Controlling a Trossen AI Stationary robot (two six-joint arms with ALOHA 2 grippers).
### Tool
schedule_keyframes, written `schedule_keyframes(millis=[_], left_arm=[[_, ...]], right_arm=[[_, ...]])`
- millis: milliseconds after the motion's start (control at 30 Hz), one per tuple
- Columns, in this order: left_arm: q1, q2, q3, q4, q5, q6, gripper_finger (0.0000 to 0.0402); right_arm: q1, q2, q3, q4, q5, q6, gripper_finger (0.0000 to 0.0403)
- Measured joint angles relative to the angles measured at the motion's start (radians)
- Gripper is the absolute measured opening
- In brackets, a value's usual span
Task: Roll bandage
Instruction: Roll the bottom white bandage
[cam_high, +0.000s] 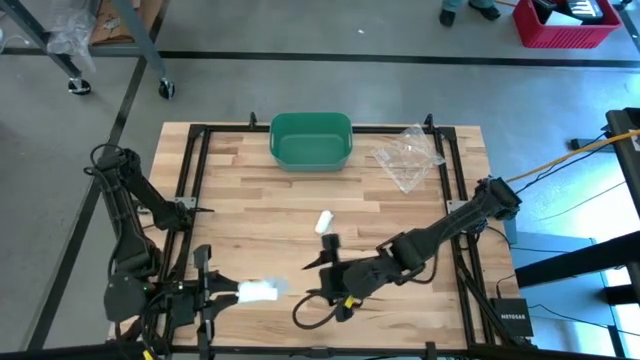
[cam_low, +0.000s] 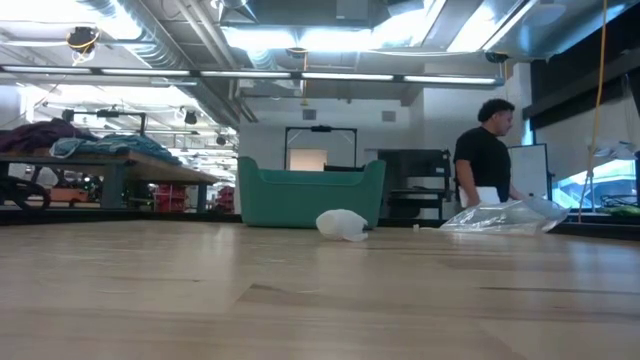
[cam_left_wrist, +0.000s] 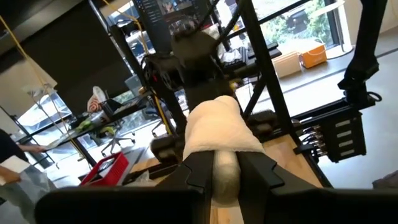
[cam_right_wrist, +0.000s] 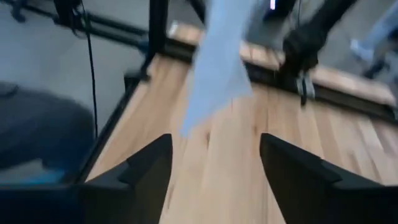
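My left gripper (cam_high: 232, 291) is near the table's front left, pointing level toward the right, and is shut on a white bandage roll (cam_high: 258, 291) held above the table. In the left wrist view the roll (cam_left_wrist: 217, 127) bulges beyond the fingers. My right gripper (cam_high: 315, 283) faces it from the right, open (cam_right_wrist: 214, 165), with nothing between its fingers. Beyond them a pale loose strip of bandage (cam_right_wrist: 217, 68) hangs free. A second small white roll (cam_high: 324, 221) lies on its side on the table's middle (cam_low: 342, 224). My left gripper pinches the near end of the bandage roll (cam_left_wrist: 225, 175) between its two fingers (cam_left_wrist: 198, 171), one on each side. The fingers come level from the table's left. The roll sticks out past the fingertips, lifted clear of the table.
A green bin (cam_high: 311, 140) stands at the far middle of the table. A crumpled clear plastic bag (cam_high: 408, 155) lies at the far right. A person (cam_low: 485, 160) stands in the room beyond the table. A black frame (cam_high: 190, 180) runs around the tabletop.
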Motion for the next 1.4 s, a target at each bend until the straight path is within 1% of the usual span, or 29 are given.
schedule_keyframes(millis=[167,233,300,333,433,567,733,833,967,1067,1167,1300,1367,1400], left_arm=[[0.018,0.0,0.0,-0.003,0.0,-0.026,0.004],[0.027,0.0,0.0,-0.003,0.0,-0.032,0.004],[0.04,0.0,0.0,-0.003,0.0,-0.032,0.004],[0.045,0.0,0.0,-0.003,0.0,-0.035,0.004],[0.066,0.0,0.0,-0.005,0.0,-0.056,0.004],[0.09,0.001,0.0,-0.018,-0.021,-0.089,0.004],[0.104,0.001,0.0,-0.078,-0.058,-0.135,0.004],[0.115,0.001,0.0,-0.075,-0.06,-0.133,0.004],[0.124,0.001,0.0,-0.079,-0.06,-0.142,0.004],[0.123,0.001,0.0,-0.079,-0.049,-0.155,0.004],[0.12,0.001,0.0,-0.079,-0.046,-0.155,0.004],[0.121,0.001,0.0,-0.081,-0.044,-0.157,0.004],[0.121,0.001,0.0,-0.079,-0.009,-0.165,0.004],[0.121,0.001,0.0,-0.076,0.028,-0.171,0.004]], right_arm=[[-0.018,0.004,-0.174,0.392,0.015,-0.102,0.0256],[-0.028,0.004,-0.215,0.478,0.064,-0.11,0.0257],[-0.038,0.017,-0.241,0.577,0.059,-0.104,0.0257],[-0.043,0.024,-0.241,0.598,0.031,-0.101,0.0257],[-0.04,0.034,-0.245,0.586,-0.001,-0.076,0.0257],[-0.037,0.034,-0.244,0.592,0.011,-0.018,0.0257],[-0.04,0.031,-0.244,0.517,-0.007,0.059,0.0257],[-0.042,0.029,-0.244,0.551,0.041,0.061,0.0257],[-0.064,0.057,-0.242,0.584,0.072,0.059,0.0252],[-0.071,0.077,-0.244,0.585,0.09,0.056,0.0226],[-0.07,0.081,-0.244,0.592,0.131,0.019,0.0179],[-0.063,0.081,-0.244,0.594,0.179,-0.065,0.0087],[-0.06,0.081,-0.244,0.594,0.193,-0.112,0.0034],[-0.059,0.081,-0.244,0.594,0.19,-0.125,0.0018]])
